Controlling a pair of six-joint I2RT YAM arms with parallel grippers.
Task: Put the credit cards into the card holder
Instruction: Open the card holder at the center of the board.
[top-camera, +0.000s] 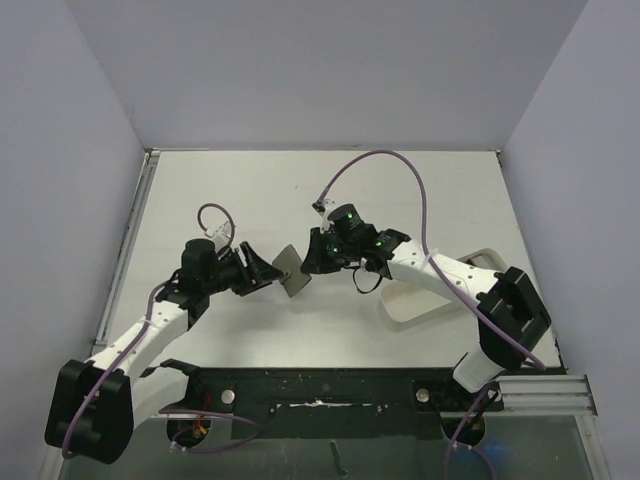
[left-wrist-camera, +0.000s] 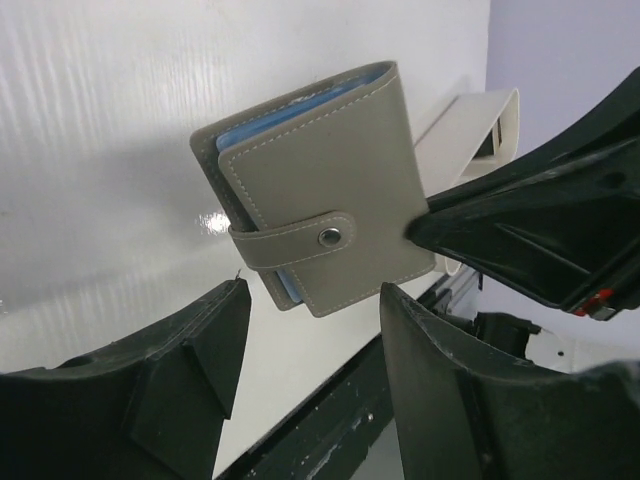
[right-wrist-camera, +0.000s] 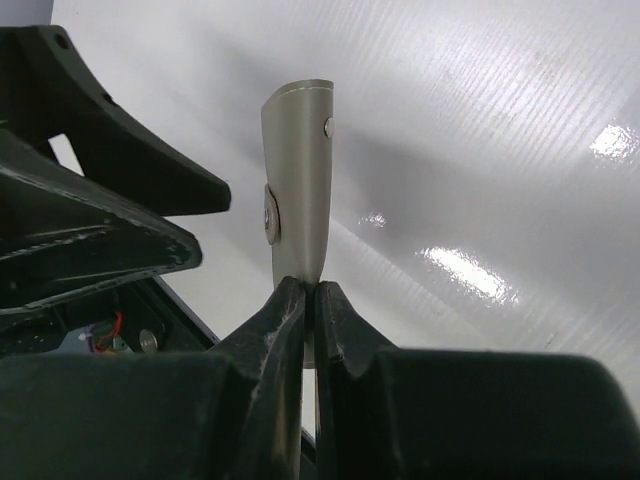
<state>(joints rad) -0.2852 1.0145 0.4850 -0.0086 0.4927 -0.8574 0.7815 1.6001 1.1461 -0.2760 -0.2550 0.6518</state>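
The right tool (right-wrist-camera: 308, 295) is pinching the card holder (right-wrist-camera: 298, 180) by one thin edge. Its fingers are pressed almost together, and it is holding the card holder up off the table (top-camera: 400, 190), straight out ahead of its tips. The left tool (left-wrist-camera: 312, 300) is standing wide and carrying nothing. The holder's flat face is hanging just in front of its tips, touching neither finger.

The holder is folded shut, its strap is snapped across the front, and blue lining is peeking out at the edges. No credit cards are showing in any view. A white tray (top-camera: 420, 305) is lying under the arm behind the right tool, with its inside partly hidden.

The holder is looking light and soft-skinned, with some stiffness from its layers. Gripped at one margin like this, it is likely to swivel or flex when pushed, and its smooth cover may slide between the pads. The sensible place for the left tool to take hold is the strap's free end beside the stud, peeling it away while the right tool is bracing the opposite edge. Thin, stiff cards are best gripped by their short ends.
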